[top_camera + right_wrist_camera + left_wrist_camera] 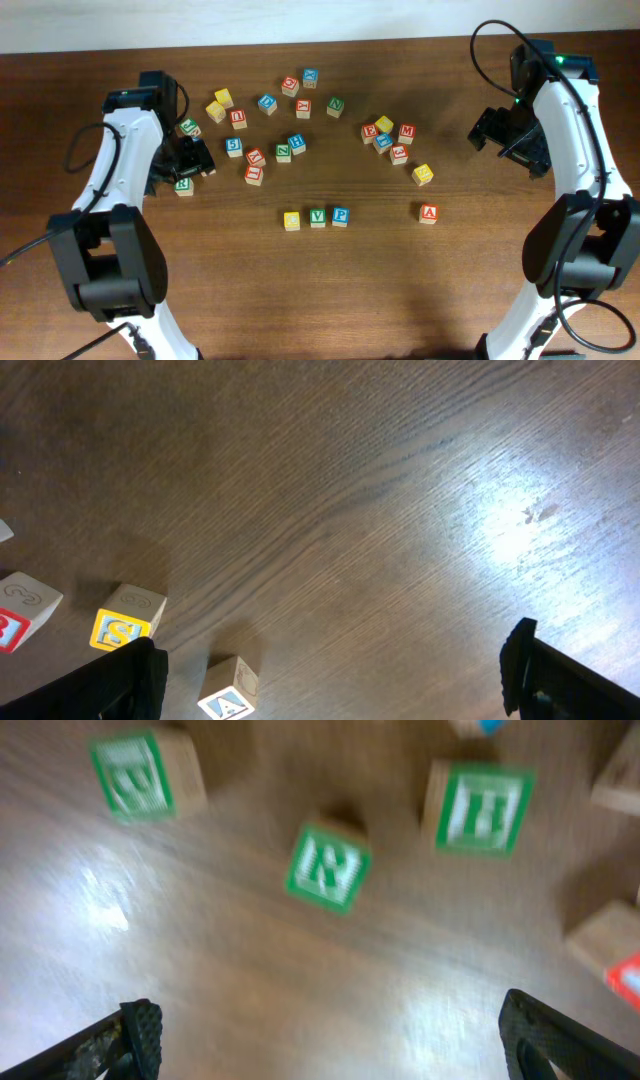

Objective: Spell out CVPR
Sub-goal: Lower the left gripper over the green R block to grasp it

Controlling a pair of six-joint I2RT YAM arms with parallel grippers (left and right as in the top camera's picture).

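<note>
Left gripper (pixel 330 1015): fingers spread wide, nothing held, above a blurred green-lettered block (pixel 328 868). Right gripper (pixel 335 650): likewise wide, empty. C block (pixel 291 220), V block (pixel 317 217) and P block (pixel 340 215) are rowed mid-table, shown overhead only. A block (pixel 228 698) is seen at the right wrist.

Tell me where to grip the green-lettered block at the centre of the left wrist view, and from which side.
Take the green-lettered block by two opposite flat side faces, coming straight down from above. It lies flat with bare table all round, but skewed to the open left tool, so probably twist the wrist first to square up.
</note>
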